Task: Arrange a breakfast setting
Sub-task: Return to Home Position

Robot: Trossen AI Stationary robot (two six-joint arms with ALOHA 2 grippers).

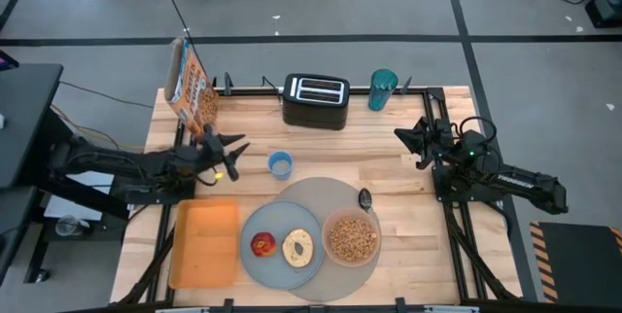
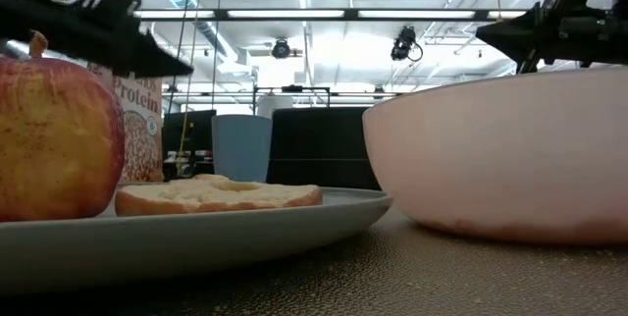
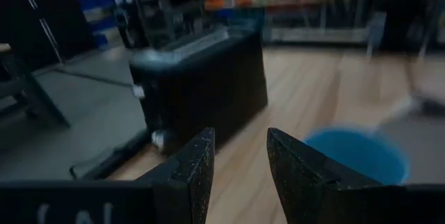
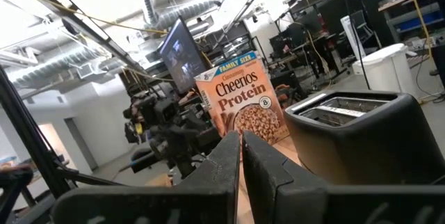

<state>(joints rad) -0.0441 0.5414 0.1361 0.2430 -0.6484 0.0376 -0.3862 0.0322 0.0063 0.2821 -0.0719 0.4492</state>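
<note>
1. Since the setting looks complete, the step in hand reads as the withdrawal to rest, not another placement. On the grey mat point(image 1: 316, 194) sits the blue-grey plate point(image 1: 282, 218), which carries the red apple point(image 1: 262, 245) and the round toasted bread point(image 1: 297, 247) side by side.
2. The pink bowl point(image 1: 351, 212) sits just beside the plate on the same mat and is filled with brown cereal point(image 1: 351, 240). The dark spoon point(image 1: 365, 198) lies on the mat close to the bowl's far rim.
3. The left gripper point(image 1: 236, 157) hangs above the wood between the cereal box point(image 1: 191, 89) and the small blue cup point(image 1: 280, 164), well apart from the plate. Its fingers point(image 3: 198, 172) stand moderately apart with nothing between them (the black toaster point(image 3: 201, 85) shows beyond the gap).
4. The right gripper point(image 1: 404, 144) is off the mat's far right corner, its fingers point(image 4: 224, 158) pressed almost together and carrying nothing.
5. Next, I judge, each arm only needs to fold back toward its own table edge. The left should steer clear of the blue cup and the box, and neither should pass low over the mat.
</note>
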